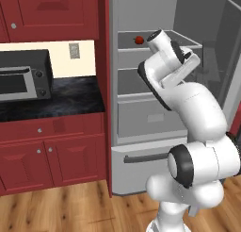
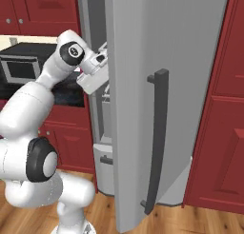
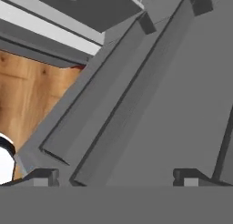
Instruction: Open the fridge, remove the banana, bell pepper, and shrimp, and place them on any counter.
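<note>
End effector [image 3: 116, 175]: mine, jaws spread wide with nothing between them, reached into the open fridge at the height of its upper shelves; in the hand view my two dark fingertips [image 3: 44, 176] rise well apart over grey door shelves.
Fridge [image 1: 141, 113]: door swung open toward my right, its long dark bar handle [image 2: 156, 142] facing the right base camera; lower drawer shut.
Bell pepper [image 1: 139, 39]: small, red, sitting on the top shelf inside the fridge, just left of my wrist in the left base view.
Banana, shrimp: I cannot make them out.
Table [image 1: 56, 101]: black slab over red cabinets, left of the fridge, carrying a black microwave [image 1: 23, 75].
Floor [image 1: 56, 210]: wood planks.
</note>
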